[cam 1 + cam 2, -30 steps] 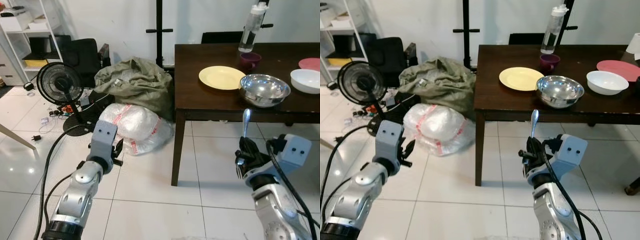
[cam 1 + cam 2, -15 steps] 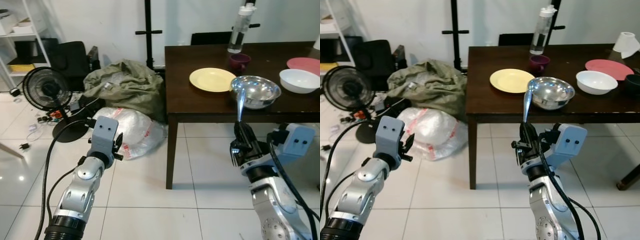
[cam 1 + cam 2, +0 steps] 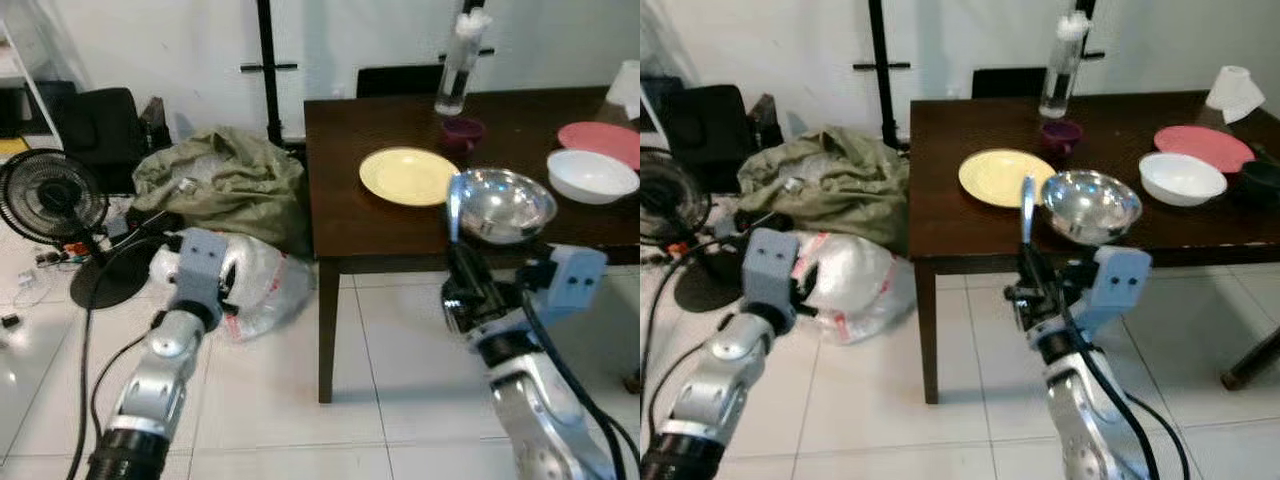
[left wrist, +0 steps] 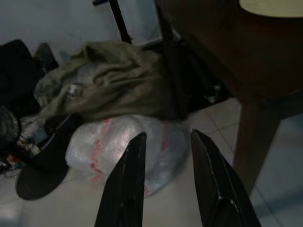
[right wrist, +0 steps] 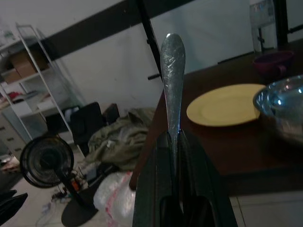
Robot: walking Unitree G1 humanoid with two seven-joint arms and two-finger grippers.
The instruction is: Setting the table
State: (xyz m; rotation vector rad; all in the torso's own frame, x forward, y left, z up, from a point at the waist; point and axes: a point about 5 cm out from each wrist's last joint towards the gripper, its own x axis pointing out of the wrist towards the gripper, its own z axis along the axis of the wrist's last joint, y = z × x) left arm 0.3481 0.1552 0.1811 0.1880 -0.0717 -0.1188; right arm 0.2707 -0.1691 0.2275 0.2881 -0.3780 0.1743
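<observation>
The dark wooden table (image 3: 350,215) carries a yellow plate (image 3: 405,176), a steel bowl (image 3: 502,204), a white bowl (image 3: 592,174), a pink plate (image 3: 600,137), a purple cup (image 3: 463,131) and a clear water bottle (image 3: 459,58). My right gripper (image 3: 462,275) is shut on a silver utensil (image 3: 453,208), held upright just in front of the table's front edge, near the steel bowl. In the right wrist view the utensil (image 5: 171,71) rises from between the shut fingers. My left gripper (image 4: 166,136) is open and holds nothing, low over the floor left of the table.
A green cloth bag (image 3: 215,180) and a clear plastic sack (image 3: 255,280) lie on the tiled floor left of the table leg (image 3: 327,330). A black fan (image 3: 45,195) stands further left. A black pole stand (image 3: 266,70) and a chair (image 3: 398,80) are behind the table.
The camera has swung right and come closer, so the table sits more to the left and nearer. The right gripper still holds the utensil, now against the table's front edge.
</observation>
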